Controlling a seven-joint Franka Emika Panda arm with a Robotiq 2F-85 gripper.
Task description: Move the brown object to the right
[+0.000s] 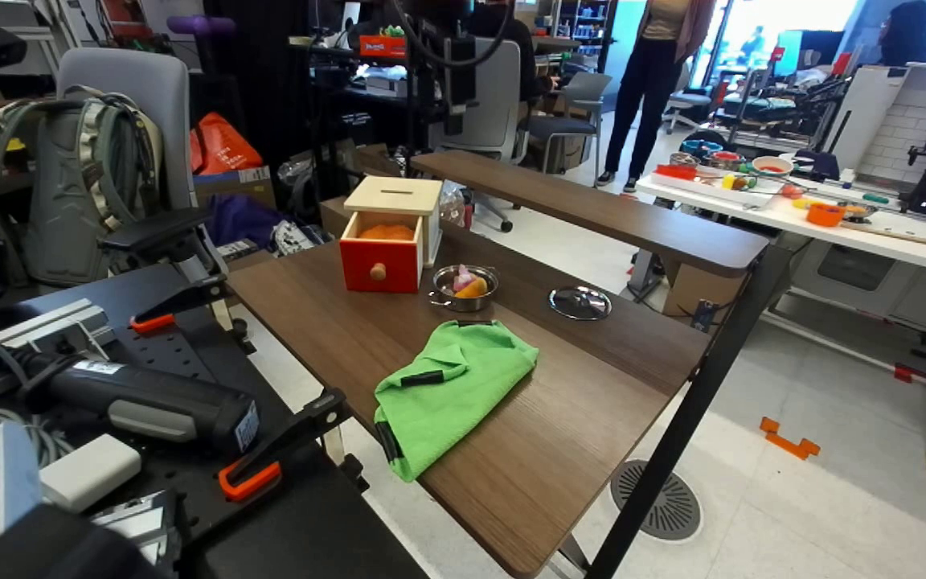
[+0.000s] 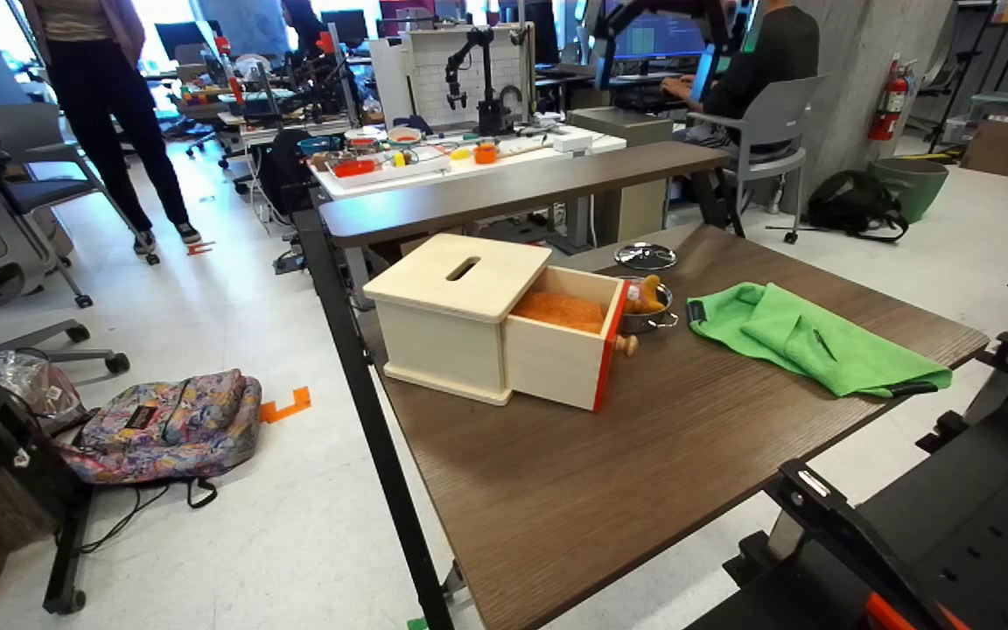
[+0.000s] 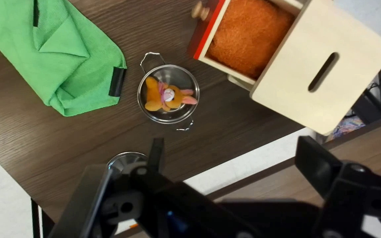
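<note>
An orange-brown fuzzy lump (image 3: 251, 36) lies in the open drawer of a red-fronted box (image 3: 322, 66) with a pale top. It also shows in both exterior views (image 1: 387, 232) (image 2: 559, 311). A small orange-yellow toy rabbit (image 3: 174, 96) with pink ears lies in a metal pot (image 3: 147, 113) beside the box. The drawer lump is the browner of the two; I cannot tell for certain which is the brown object. My gripper (image 3: 231, 145) is wide open and empty, high above the table. In an exterior view its fingers (image 2: 654, 74) hang apart at the top edge.
A green cloth (image 3: 61, 62) with black clips lies on the brown table (image 1: 559, 434). A shiny lid (image 1: 580, 303) lies near the pot. A raised wooden shelf (image 1: 592, 205) runs along one table side. Black clamps (image 1: 290, 438) grip the adjoining black table.
</note>
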